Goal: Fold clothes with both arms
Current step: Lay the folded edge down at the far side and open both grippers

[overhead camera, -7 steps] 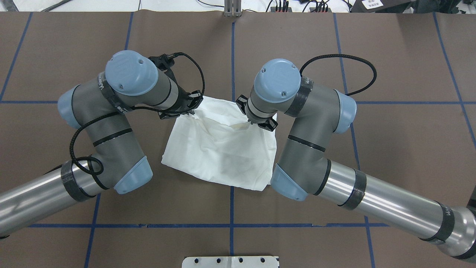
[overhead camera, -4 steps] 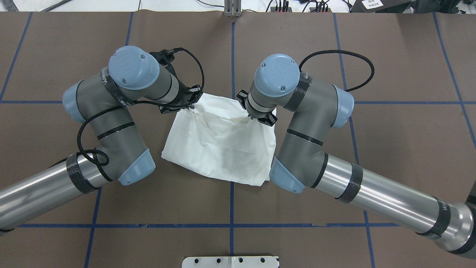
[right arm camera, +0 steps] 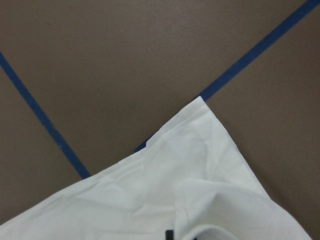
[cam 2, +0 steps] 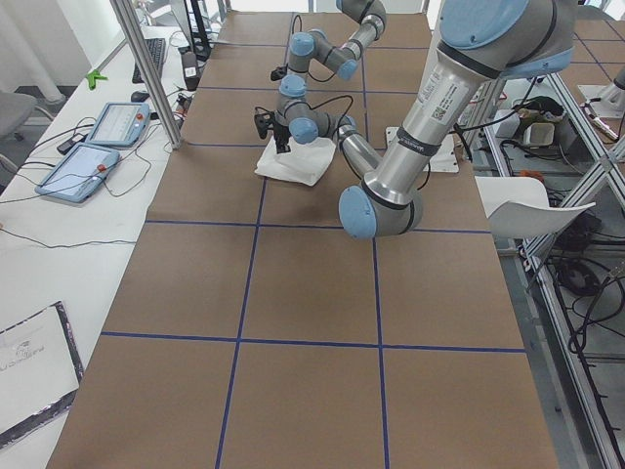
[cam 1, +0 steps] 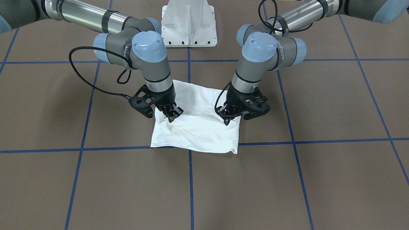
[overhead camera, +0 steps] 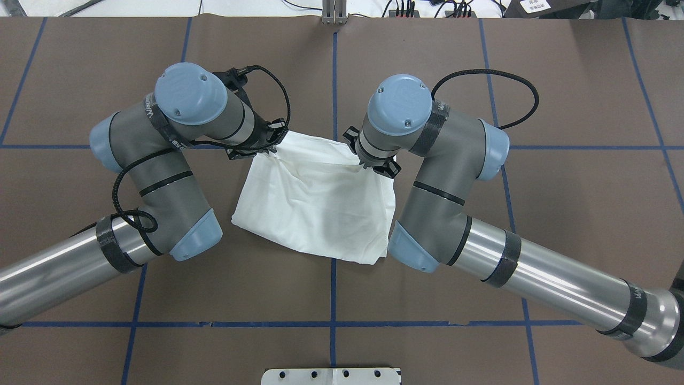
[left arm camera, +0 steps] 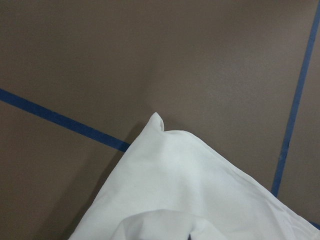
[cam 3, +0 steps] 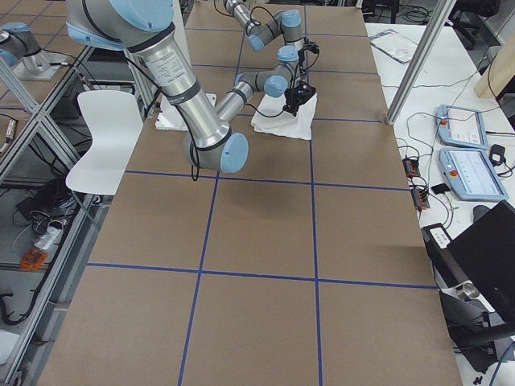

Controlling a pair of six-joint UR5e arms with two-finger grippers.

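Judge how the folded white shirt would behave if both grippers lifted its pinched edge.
Probably floppy: the folded white shirt puckers and sags between the right gripper and left gripper pinching it. Likely light, since two small pinches raise its edge. Its stacked layers might slide apart.

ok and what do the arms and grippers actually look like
The left arm and right arm are silver-and-grey tubes with light-blue joint caps and black lettered bands. Black braided cables run to the left gripper and right gripper, both black, two-fingered and open-framed.
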